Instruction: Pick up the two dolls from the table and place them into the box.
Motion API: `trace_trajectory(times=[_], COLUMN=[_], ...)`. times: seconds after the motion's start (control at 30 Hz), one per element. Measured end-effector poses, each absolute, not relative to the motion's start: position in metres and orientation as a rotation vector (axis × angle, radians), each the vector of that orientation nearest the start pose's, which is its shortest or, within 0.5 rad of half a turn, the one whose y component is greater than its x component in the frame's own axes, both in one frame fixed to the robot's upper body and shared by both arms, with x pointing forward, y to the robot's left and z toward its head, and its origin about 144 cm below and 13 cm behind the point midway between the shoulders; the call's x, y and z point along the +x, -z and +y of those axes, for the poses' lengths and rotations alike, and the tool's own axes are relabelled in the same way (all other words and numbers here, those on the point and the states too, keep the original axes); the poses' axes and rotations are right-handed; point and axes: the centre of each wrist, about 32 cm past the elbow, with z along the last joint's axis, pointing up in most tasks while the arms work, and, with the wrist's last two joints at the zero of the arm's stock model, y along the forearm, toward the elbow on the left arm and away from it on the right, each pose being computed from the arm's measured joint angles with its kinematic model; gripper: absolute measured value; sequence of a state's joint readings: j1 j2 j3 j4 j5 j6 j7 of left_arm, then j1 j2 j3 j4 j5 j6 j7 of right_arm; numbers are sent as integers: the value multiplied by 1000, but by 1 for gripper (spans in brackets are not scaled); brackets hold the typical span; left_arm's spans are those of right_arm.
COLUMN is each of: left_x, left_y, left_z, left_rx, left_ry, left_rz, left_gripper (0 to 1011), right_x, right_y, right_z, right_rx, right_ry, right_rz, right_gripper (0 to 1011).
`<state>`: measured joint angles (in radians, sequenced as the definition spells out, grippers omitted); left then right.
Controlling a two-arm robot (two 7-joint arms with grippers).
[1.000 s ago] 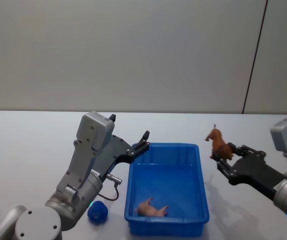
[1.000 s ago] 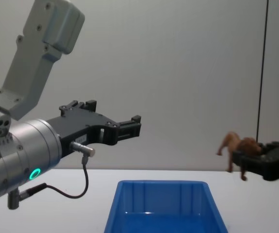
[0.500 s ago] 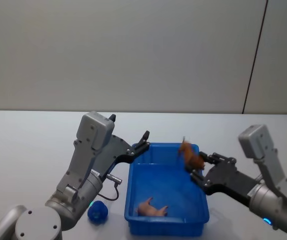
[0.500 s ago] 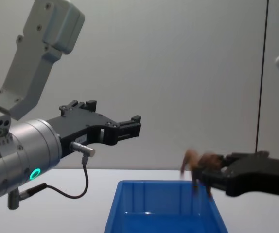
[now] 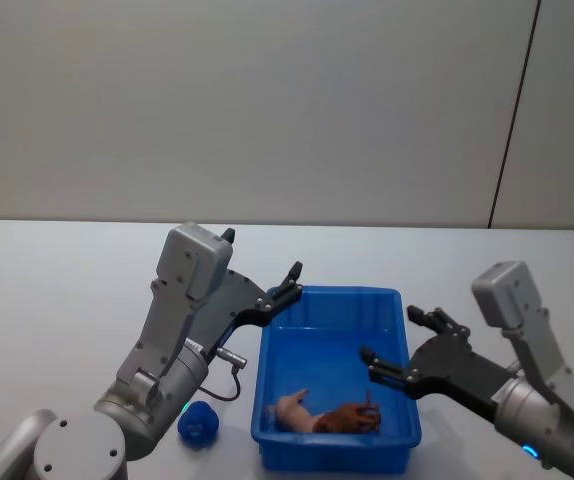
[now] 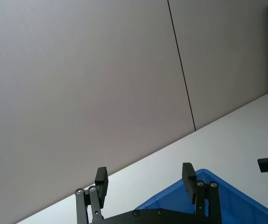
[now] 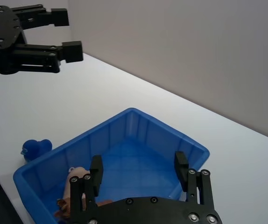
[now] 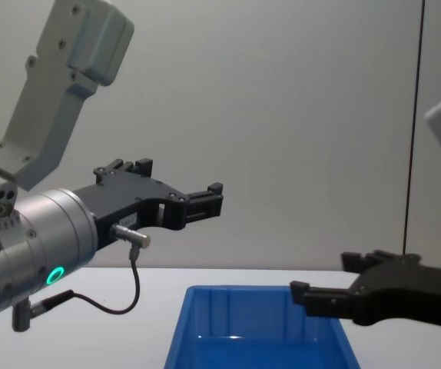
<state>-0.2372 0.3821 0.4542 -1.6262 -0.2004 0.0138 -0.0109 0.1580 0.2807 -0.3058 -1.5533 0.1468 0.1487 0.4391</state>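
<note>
The blue box (image 5: 332, 292) stands on the white table (image 5: 57, 300). Two dolls lie on its near floor: a pink one (image 5: 292, 410) and a brown one (image 5: 349, 418) touching it. Both also show in the right wrist view, the pink doll (image 7: 75, 179) and the brown doll (image 7: 64, 207). My right gripper (image 5: 392, 335) hangs open and empty over the box's right side, seen from the side in the chest view (image 8: 324, 277). My left gripper (image 5: 289, 280) is open and empty, raised above the box's far left corner (image 8: 209, 198).
A small blue toy (image 5: 197, 425) lies on the table just left of the box, near my left arm's base; it also shows beside the box (image 7: 33, 148). The grey wall rises behind the table.
My right gripper carried the brown doll leftward over the box, opened and let it go; the doll now lies in the box beside the pink one. The left arm has not moved.
</note>
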Motion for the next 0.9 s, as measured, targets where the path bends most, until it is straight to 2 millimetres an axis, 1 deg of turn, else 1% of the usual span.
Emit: trace_trajectory(times=[0.03, 0.07, 0.1, 0.13, 0.57, 0.9], left_x=[492, 492, 492, 492, 492, 490], left_y=[-1204, -1204, -1204, -1204, -1204, -1204], left_z=[198, 198, 198, 198, 198, 200], left_rx=[61, 61, 61, 61, 61, 69], left_ry=[-1124, -1124, -1124, -1124, -1124, -1131], left_rz=[-268, -268, -268, -268, -268, -269], left_gripper=[1001, 1001, 1001, 1001, 1001, 1001], right_x=[490, 490, 490, 490, 482, 478], right_y=[-1173, -1173, -1173, -1173, -1172, -1172], right_z=[-219, -221, -222, -224, -264, -278], right_rx=[-189, -188, -183, -180, -170, -175], right_ry=[864, 867, 871, 874, 930, 948], right_rz=[-34, -35, -34, -35, -33, -31], right_gripper=[942, 942, 988, 999, 1001, 1001])
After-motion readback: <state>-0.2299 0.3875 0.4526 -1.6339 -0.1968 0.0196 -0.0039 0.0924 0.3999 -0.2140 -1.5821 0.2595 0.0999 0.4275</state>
